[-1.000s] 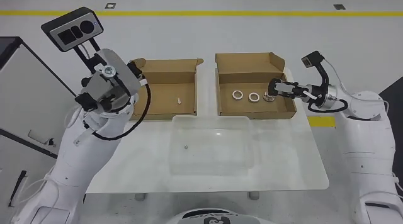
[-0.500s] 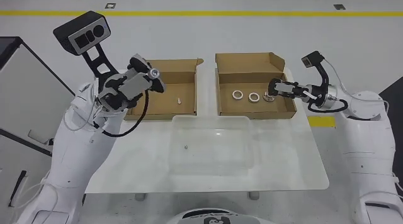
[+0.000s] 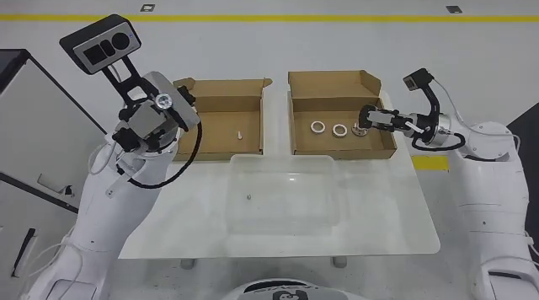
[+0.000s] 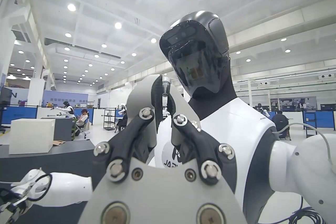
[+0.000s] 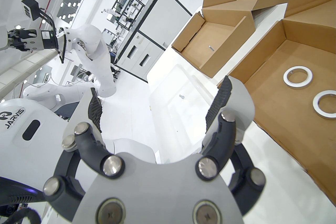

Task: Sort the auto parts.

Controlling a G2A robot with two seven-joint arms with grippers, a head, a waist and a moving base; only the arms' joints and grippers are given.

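While the right pincer [image 5: 159,89] is idling with its jaws spread wide and nothing between them, your left pincer [image 4: 163,90] is clenching a small threaded bolt [image 4: 164,84] at its very fingertips, tips pointing up and away from the table [image 3: 396,207].

Change to note: half a second ago the left pincer was swinging in over the near corner of the left box [image 3: 210,127]. Now it is sitting back outside that box's outer wall, roughly where it was a second ago, with the bolt not released. The right arm is holding the same spot across all three top views.

You are likely watching a drop not yet made; the arm is wavering, not delivering.

- Below and inboard of the left pincer, the left box is already holding one bolt [image 3: 241,136].
- Just beside the right pincer's tips, the right box [image 3: 337,150] is holding one ring [image 3: 320,127] and a second ring [image 3: 339,130].
- Between the two pincers, the clear tray [image 3: 282,216] is holding one more small bolt [image 3: 249,197].

Sorting is probably running bolts left, rings right. You should be watching for the left pincer turning down over the left box before letting go.
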